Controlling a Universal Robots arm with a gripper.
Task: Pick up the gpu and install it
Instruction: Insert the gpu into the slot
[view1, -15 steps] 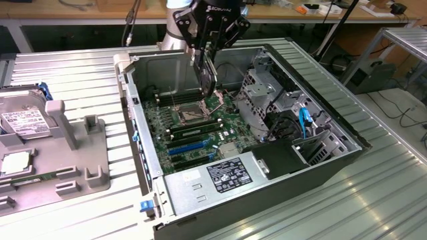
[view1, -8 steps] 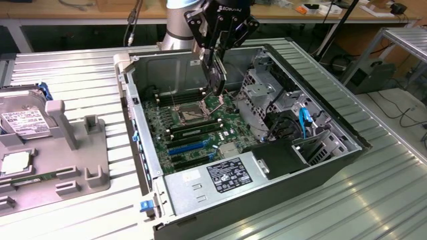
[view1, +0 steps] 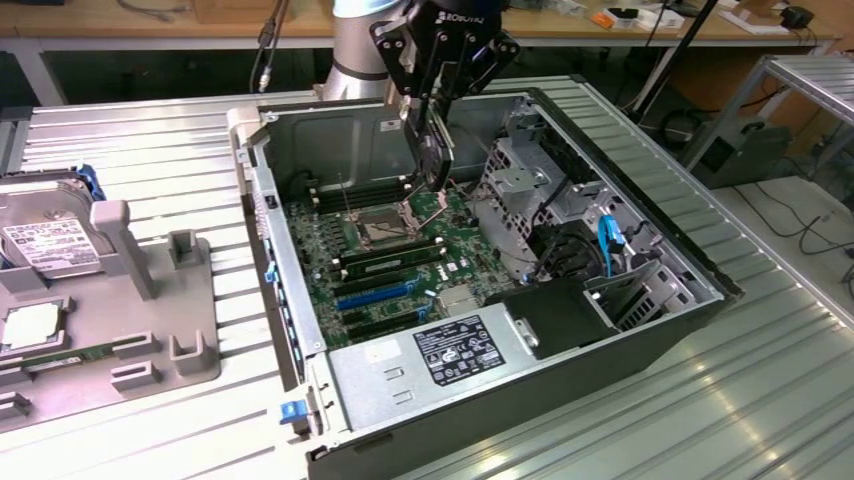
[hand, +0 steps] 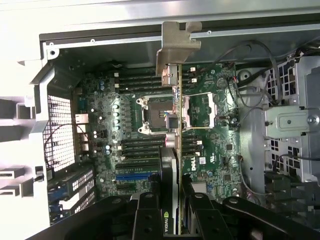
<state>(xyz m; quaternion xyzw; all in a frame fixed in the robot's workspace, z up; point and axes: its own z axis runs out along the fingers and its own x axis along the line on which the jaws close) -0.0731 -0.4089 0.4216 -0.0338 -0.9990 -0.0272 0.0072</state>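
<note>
Upper middle of the frame, over the open computer case (view1: 574, 390), my hand (view1: 431, 120) grips the graphics card (view1: 434, 165) upright above the motherboard (view1: 314, 245). Light, stiff, fragile, I judge; best held by its bare edges, off the components.

One gpu (view1: 435, 160), one hand (hand: 172, 210), one computer case (view1: 667, 335), one hard drive (view1: 47, 250).

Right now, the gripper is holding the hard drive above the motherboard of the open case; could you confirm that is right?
Not quite: the gripper holds the gpu, not the hard drive, above the motherboard of the open case. The exterior view shows it; the hard drive lies on the grey fixture at that view's left.
</note>
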